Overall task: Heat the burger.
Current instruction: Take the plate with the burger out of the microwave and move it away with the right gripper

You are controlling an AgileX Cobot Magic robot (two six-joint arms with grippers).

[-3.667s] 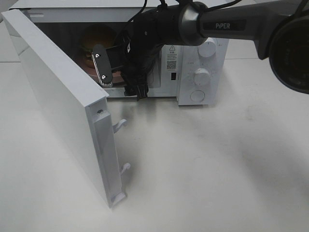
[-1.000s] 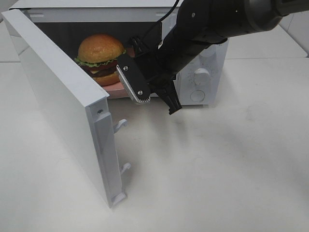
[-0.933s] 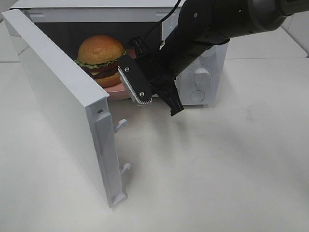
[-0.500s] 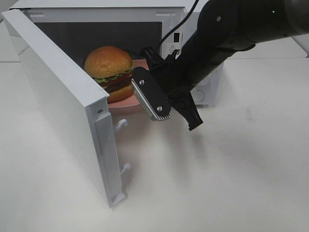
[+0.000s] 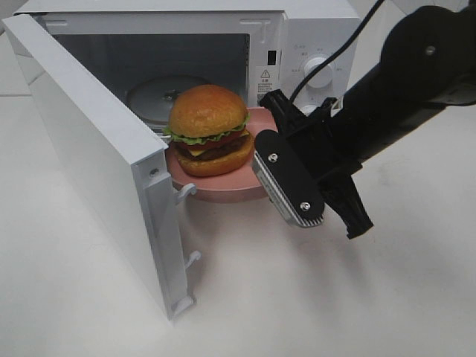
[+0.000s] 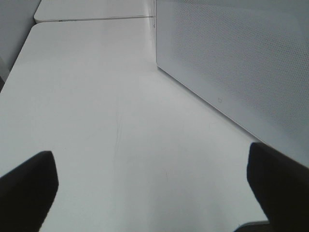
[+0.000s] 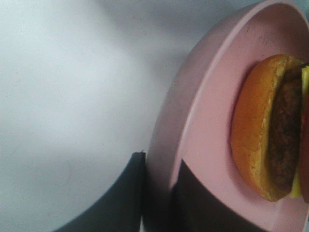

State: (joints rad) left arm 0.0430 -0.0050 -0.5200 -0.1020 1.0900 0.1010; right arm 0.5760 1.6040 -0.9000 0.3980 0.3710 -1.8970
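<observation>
My right gripper (image 7: 159, 193) pinches plate (image 5: 223, 190) rim; left gripper (image 6: 149, 193) wide open, empty; burger (image 5: 208, 130) tall, soft, prob tippy; I'd carry via plate, keep level.

- Burger (image 5: 208, 128): golden-brown bun, green lettuce, dark patty, yellow cheese.
- Plate (image 5: 227, 188): pink.
- Microwave (image 5: 297, 22), upper frame: white.
- Door (image 6: 231, 58): fine dotted mesh.
- Table (image 5: 312, 297): white.
</observation>
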